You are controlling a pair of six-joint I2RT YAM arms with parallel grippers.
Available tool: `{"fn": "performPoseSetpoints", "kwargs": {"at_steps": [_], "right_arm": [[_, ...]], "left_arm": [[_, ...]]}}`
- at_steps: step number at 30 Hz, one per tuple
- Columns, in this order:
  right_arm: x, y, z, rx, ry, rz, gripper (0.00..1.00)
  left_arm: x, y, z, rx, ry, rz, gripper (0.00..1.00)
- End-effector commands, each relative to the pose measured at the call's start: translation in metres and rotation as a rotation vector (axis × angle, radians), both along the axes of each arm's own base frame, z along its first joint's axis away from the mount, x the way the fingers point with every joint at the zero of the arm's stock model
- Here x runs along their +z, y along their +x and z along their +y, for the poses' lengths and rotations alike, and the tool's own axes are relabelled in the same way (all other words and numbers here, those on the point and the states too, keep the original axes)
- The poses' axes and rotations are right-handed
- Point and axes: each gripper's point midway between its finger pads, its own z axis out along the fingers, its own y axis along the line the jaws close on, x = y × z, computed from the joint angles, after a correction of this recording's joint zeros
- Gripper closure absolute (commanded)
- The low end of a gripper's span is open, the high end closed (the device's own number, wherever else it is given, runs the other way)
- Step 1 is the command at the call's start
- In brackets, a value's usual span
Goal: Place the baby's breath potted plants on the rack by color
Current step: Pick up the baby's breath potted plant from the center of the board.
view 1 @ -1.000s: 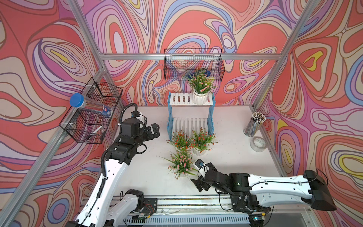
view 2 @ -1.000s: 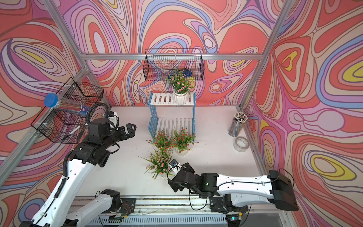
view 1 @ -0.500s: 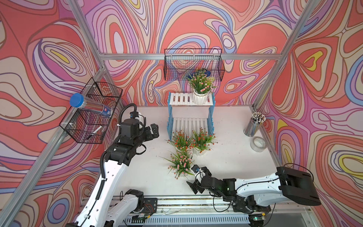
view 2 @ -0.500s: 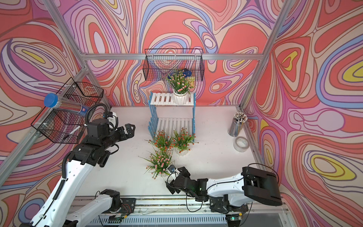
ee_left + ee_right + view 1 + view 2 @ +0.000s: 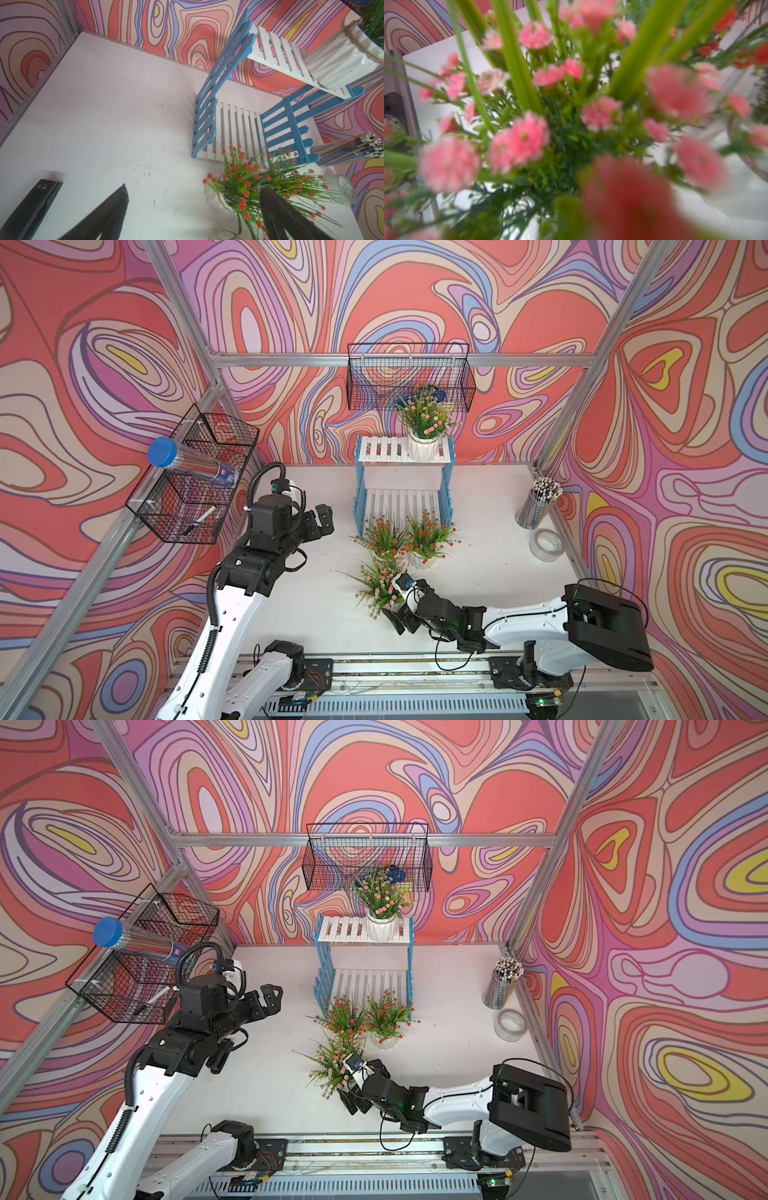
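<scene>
The rack stands at the back of the table. One pink baby's breath potted plant sits on the right end of its top shelf. Two red-orange plants stand on the table just in front of the rack. A second pink plant stands nearer the front. My right gripper is low at its front right side, fingers apart. Its pot is hidden by foliage. Pink flowers fill the right wrist view and hide the jaws. My left gripper hovers open and empty left of the rack.
A black wire basket hangs on the back wall above the rack. Another on the left wall holds a blue-capped tube. A pencil cup and a tape roll stand at the right edge.
My right gripper has moved left and in under the front pink plant, and its arm has folded back. The left arm has barely moved.
</scene>
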Motion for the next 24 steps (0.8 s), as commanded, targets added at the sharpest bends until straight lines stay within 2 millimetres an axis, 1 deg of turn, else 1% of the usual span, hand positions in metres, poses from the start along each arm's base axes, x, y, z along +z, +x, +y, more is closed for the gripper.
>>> {"fn": "performPoseSetpoints", "kwargs": {"at_steps": [1, 3, 7, 15, 17, 20, 22, 24], "right_arm": [[-0.004, 0.004, 0.008, 0.01, 0.012, -0.014, 0.02], [-0.006, 0.008, 0.007, -0.009, 0.046, -0.008, 0.02], [-0.01, 0.016, 0.008, -0.042, 0.058, -0.021, 0.02], [-0.028, 0.029, 0.019, -0.064, 0.077, -0.034, 0.02], [-0.037, 0.032, 0.017, -0.085, 0.07, -0.036, 0.02], [-0.037, 0.035, 0.014, -0.106, 0.085, -0.055, 0.02], [-0.036, 0.035, 0.01, -0.118, 0.087, -0.062, 0.06], [-0.034, 0.036, 0.007, -0.124, 0.077, -0.066, 0.16]], "left_arm": [[0.004, -0.007, 0.0, -0.001, -0.002, 0.006, 0.0], [0.007, -0.009, 0.002, 0.006, 0.005, -0.003, 0.0], [0.011, -0.012, 0.007, 0.023, 0.018, -0.021, 0.0], [0.007, -0.017, 0.013, 0.039, 0.046, -0.013, 0.0], [0.007, -0.017, 0.014, 0.042, 0.048, -0.014, 0.0], [0.006, -0.016, 0.013, 0.039, 0.047, -0.008, 0.0], [0.004, -0.016, 0.012, 0.035, 0.046, -0.003, 0.0], [0.003, -0.015, 0.012, 0.034, 0.046, -0.003, 0.0]]}}
